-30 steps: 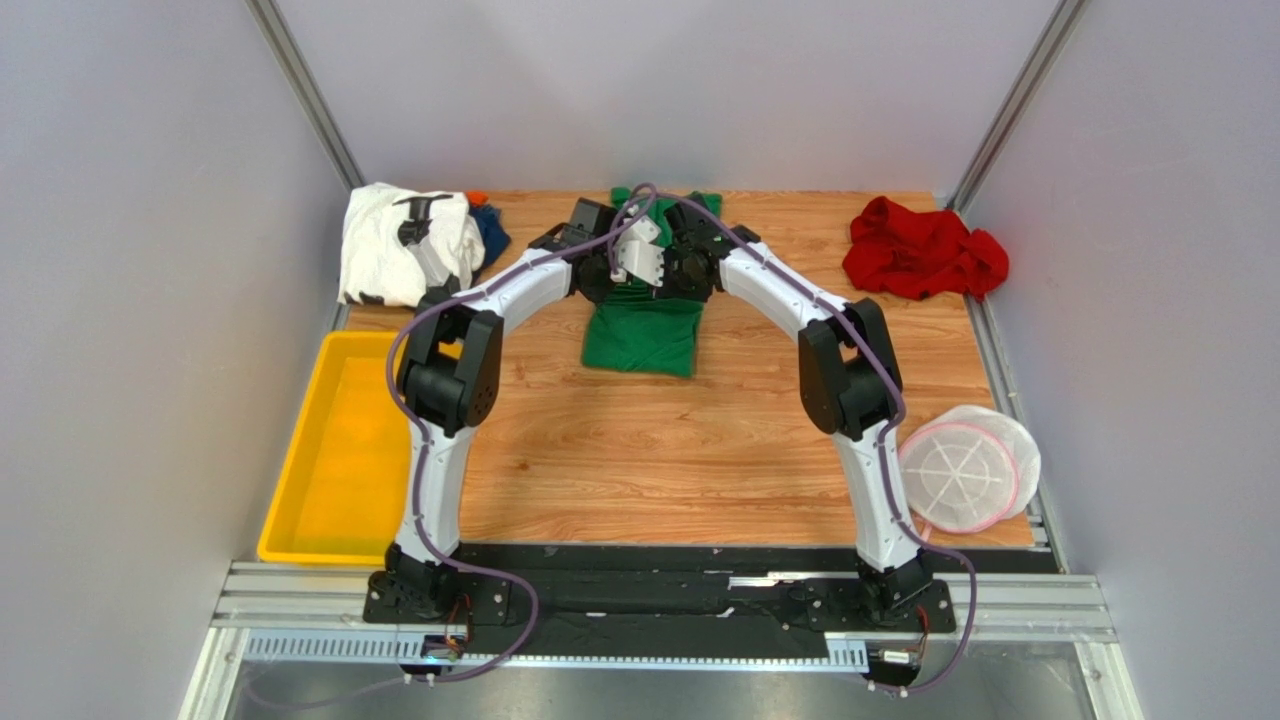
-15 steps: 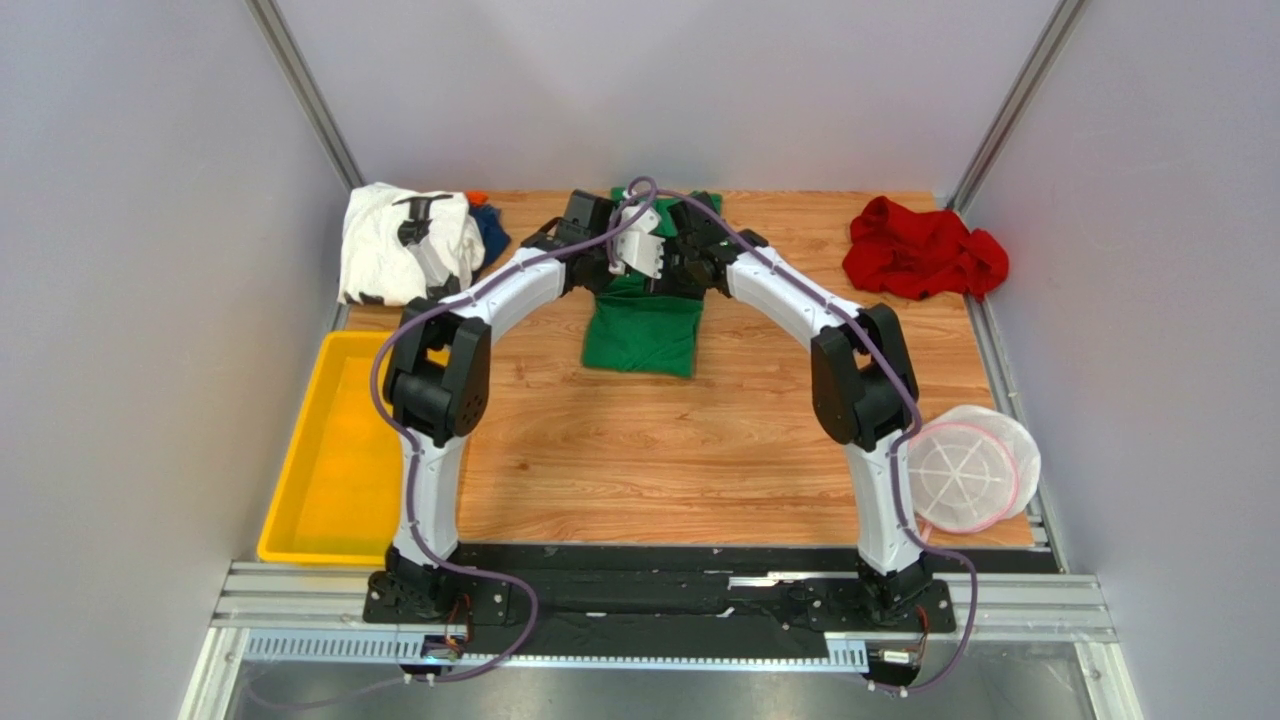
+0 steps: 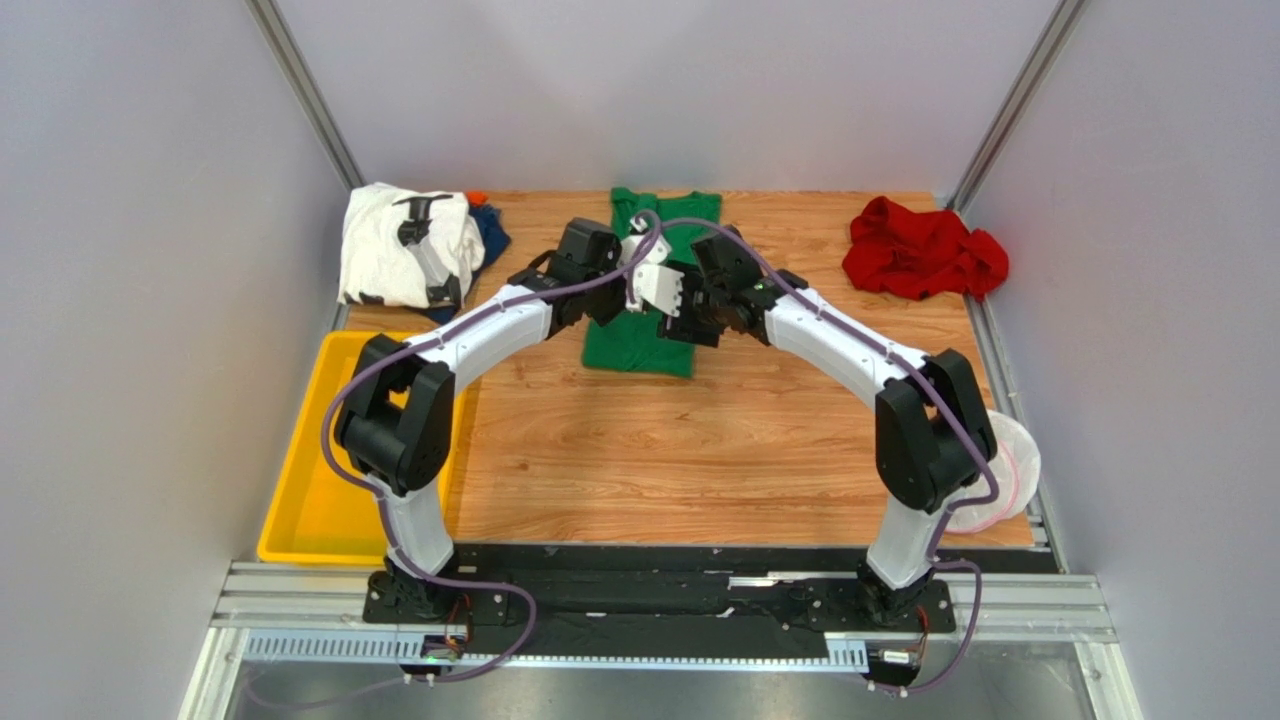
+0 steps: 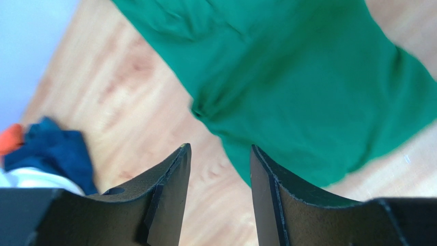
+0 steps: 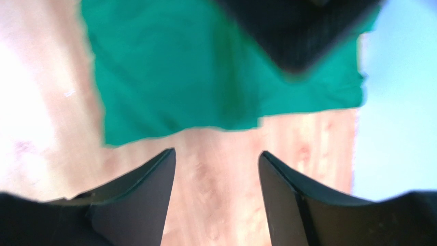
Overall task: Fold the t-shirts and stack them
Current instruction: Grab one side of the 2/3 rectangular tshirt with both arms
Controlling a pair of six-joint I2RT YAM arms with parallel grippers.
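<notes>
Both arms rise from a black base plate (image 3: 661,582). From the base plate outward, the left arm (image 3: 484,327) and right arm (image 3: 830,336) alternate white tubular links with bulky black joint housings (image 3: 394,435). A purple cable (image 3: 332,420) runs loosely outside each arm, from the base plate end to the wrist. Farthest from the base plate, the left gripper (image 4: 219,154) and right gripper (image 5: 216,156) each carry two matte black, tapered fingers (image 4: 169,205) with bevelled inner edges. One left finger has a round hole.

SITE: robotics lab cell | EVIDENCE: pale partition walls (image 3: 135,225), aluminium corner posts (image 3: 307,90), wood-grain tabletop (image 3: 676,450), white-and-black robot arms (image 3: 496,315) bolted to slotted aluminium base rail (image 3: 301,600)
</notes>
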